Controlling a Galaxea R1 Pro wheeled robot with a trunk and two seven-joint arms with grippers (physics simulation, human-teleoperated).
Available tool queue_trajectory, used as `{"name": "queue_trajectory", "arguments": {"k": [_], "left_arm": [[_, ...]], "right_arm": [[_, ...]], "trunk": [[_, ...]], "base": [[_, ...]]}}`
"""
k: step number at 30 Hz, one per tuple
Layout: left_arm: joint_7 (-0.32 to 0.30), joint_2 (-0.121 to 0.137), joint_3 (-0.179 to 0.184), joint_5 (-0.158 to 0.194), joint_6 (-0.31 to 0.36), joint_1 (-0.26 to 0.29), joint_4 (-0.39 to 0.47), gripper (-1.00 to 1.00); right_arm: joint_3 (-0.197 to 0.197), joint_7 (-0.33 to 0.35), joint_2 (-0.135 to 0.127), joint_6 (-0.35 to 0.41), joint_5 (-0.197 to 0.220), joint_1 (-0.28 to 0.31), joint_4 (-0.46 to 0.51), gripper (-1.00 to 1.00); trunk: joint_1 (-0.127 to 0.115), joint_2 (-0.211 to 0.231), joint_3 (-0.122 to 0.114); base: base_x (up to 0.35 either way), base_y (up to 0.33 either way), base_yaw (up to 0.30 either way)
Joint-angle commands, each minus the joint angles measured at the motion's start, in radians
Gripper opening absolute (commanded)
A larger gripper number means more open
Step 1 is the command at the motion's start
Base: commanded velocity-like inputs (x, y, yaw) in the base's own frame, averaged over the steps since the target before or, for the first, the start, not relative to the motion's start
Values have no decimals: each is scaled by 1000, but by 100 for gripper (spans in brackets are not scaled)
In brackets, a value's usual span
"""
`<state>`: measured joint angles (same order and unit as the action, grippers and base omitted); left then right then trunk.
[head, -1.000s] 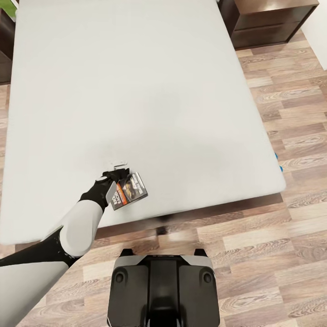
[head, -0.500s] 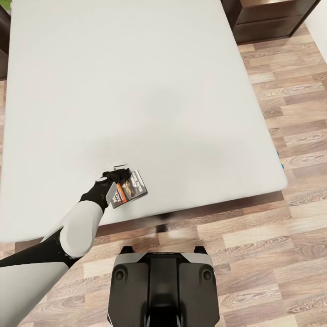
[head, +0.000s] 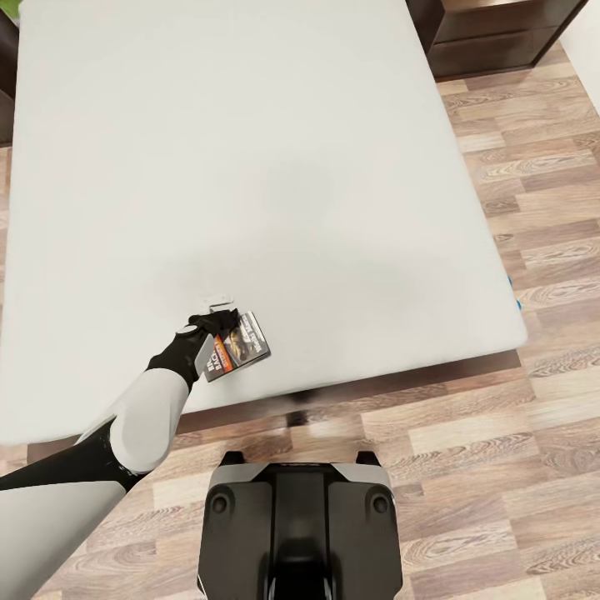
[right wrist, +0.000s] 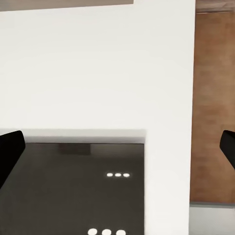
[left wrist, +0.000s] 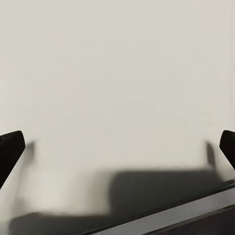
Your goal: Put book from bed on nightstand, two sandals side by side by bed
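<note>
While our left arm reaches over the near edge of the bed [head: 250, 167], we count one book [head: 237, 346] lying flat on the pale mattress close to that edge. Our left gripper [head: 218, 310] sits just beside the book at its upper left corner; in the left wrist view its two dark fingertips [left wrist: 11, 149] stand spread wide with only mattress between them. One nightstand [head: 500, 33] stands at the bed's far right corner. Two slivers of blue sandal [head: 510, 287] peek from under the bed's right side. In the right wrist view, our right gripper's two fingertips [right wrist: 10, 149] also stand wide apart.
</note>
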<state>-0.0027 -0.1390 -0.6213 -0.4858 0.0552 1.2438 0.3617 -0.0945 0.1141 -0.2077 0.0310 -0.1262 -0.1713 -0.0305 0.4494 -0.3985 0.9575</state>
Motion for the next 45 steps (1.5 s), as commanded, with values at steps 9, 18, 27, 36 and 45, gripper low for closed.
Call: {"name": "queue_trajectory", "arguments": {"k": [9,18,27,36,45], "left_arm": [[0,-2,-5,-8,5,0,1,100],[1,-1,-5,-7,5,0,2,100],[2,-2,-5,-7,5,0,2,100],[4,-2,-5,-7,5,0,5,100],[4,-2,-5,-7,5,0,6,100]], "right_arm": [[-10,3,-2,4,-10,0,2,100],[-10,3,-2,4,-10,0,3,100],[-10,2,-2,4,-10,0,2,100],[-10,4,-2,4,-10,0,2,100],[-10,4,-2,4,-10,0,2,100]], "trunk": [[1,-2,1],[1,-2,1],[1,-2,1],[1,-2,1],[1,-2,1]], "base": [[-17,0,0],[-28,0,0],[-17,0,0],[-105,0,0],[-33,0,0]]}}
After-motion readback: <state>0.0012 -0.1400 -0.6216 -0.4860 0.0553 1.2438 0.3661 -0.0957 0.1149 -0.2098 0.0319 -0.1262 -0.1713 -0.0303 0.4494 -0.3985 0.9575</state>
